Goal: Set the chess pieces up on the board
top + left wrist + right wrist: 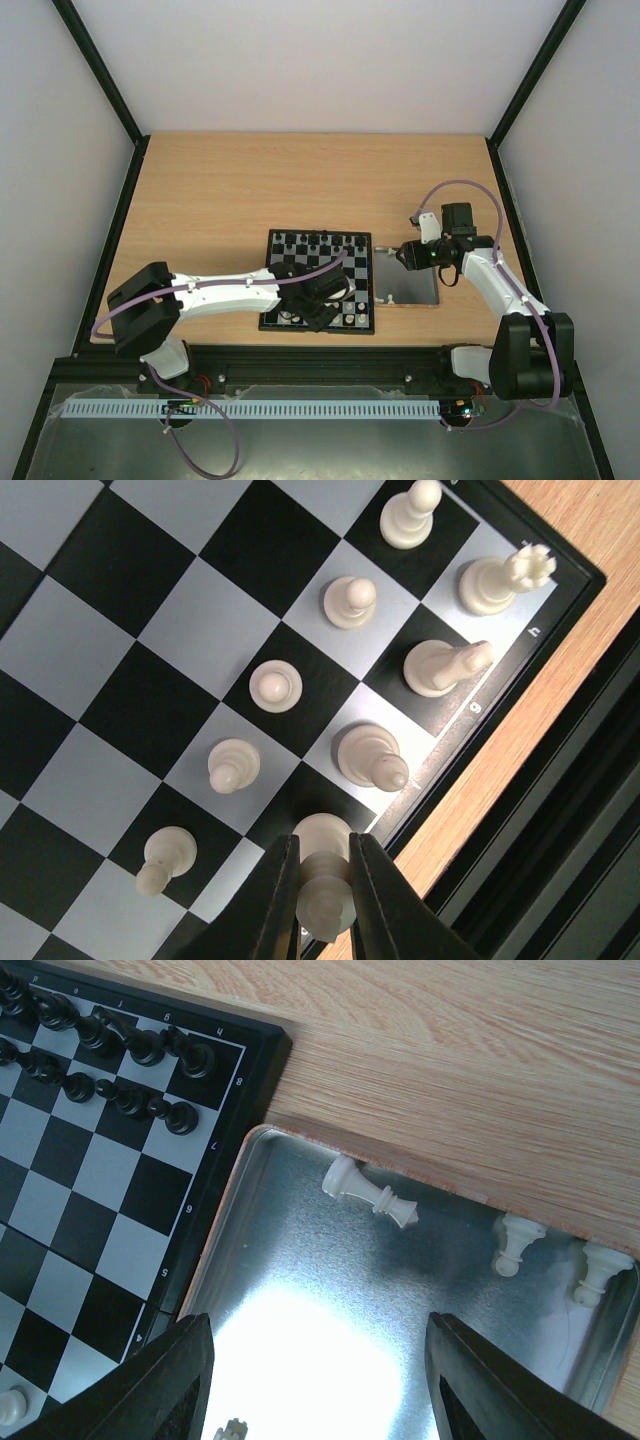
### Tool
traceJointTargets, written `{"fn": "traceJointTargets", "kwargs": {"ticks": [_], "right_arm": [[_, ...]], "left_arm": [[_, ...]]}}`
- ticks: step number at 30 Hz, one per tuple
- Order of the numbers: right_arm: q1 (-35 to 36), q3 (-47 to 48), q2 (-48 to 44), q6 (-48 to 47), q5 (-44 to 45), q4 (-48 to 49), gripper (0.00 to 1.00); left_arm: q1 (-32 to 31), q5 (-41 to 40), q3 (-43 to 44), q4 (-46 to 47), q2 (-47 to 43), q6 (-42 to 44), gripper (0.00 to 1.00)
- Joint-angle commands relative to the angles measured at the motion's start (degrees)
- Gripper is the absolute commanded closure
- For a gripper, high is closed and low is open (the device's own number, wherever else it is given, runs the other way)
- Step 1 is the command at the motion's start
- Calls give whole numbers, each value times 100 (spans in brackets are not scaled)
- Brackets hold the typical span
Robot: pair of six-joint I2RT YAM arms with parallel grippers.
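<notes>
1. My left end effector (322, 905) is pinched nearly closed on one white piece (325, 875), with a finger on each side of it.
2. That piece is over the edge row of the board (140, 570), just beside the bishop (370, 757). I honestly can't tell if its base is touching the square.
3. Further along that row are the knight (445, 665) and then the rook (497, 580) in the corner. The pawns (275, 685) run along the next row in.
4. My right end effector (320, 1380) is spread wide with nothing in it, hovering over the tray (300, 1290). The tray sits on the bench (230, 190), right against the board's side.
5. The spares (515, 1242) are in the tray. One lies on its side and two are near the corner.
6. The black pieces (120, 1050) fill two rows on the far side.
</notes>
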Motion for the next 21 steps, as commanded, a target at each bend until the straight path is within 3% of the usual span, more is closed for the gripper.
{"fn": "traceJointTargets", "kwargs": {"ticks": [1, 15, 21], "right_arm": [[-24, 142, 72, -60, -147, -300, 41], [-24, 143, 124, -81, -190, -337, 41], [-24, 151, 138, -86, -212, -341, 41]], "left_arm": [[-59, -86, -112, 46, 79, -31, 86], [-60, -126, -208, 108, 175, -32, 80], [-60, -190, -205, 91, 155, -49, 73]]}}
